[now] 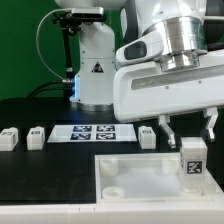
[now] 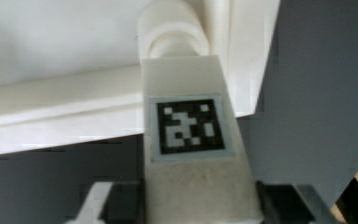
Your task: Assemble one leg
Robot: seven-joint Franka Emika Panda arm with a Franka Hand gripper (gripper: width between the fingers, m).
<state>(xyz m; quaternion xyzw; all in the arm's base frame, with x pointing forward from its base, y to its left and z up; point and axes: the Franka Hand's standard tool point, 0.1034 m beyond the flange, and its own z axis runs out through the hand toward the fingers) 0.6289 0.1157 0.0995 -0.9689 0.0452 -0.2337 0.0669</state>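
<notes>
One leg (image 1: 192,162), a small white block with a black-and-white tag, stands upright at the corner of the large white plate (image 1: 130,172) on the exterior view's right. My gripper (image 1: 187,130) is straight above it with a finger on each side of the leg's top. In the wrist view the leg (image 2: 190,110) fills the gap between the two dark pads (image 2: 286,200), tag facing the camera. Its far end meets the round socket (image 2: 172,42) in the plate (image 2: 51,100). The gripper (image 2: 201,205) is shut on the leg.
Three more legs lie in a row on the black table: two on the exterior view's left (image 1: 10,138) (image 1: 35,137) and one (image 1: 148,136) just behind the plate. The marker board (image 1: 93,132) lies between them. The robot base (image 1: 95,70) stands behind.
</notes>
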